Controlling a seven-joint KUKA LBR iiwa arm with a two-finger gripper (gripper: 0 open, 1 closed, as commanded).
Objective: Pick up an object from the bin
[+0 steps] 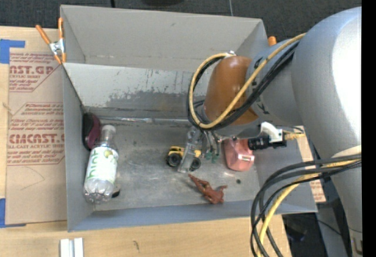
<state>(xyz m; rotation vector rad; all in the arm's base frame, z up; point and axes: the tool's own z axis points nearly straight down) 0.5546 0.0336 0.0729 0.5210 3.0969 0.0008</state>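
Grey metal bin below; gripper down near the middle of the floor, touching or just beside a small yellow-and-black toy vehicle. Open or clamped: cannot tell. Could shove the toy aside rather than catch it, sitting off to one side of it. Might also snag the pink plastic piece on the other side, or the reddish-brown rubbery figure nearby.

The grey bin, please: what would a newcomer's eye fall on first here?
The gripper, under the arm's orange cover, sits low in the middle of the bin, beside a small yellow-and-black toy. A clear plastic bottle lies along the left wall, and a reddish-brown figure near the front.
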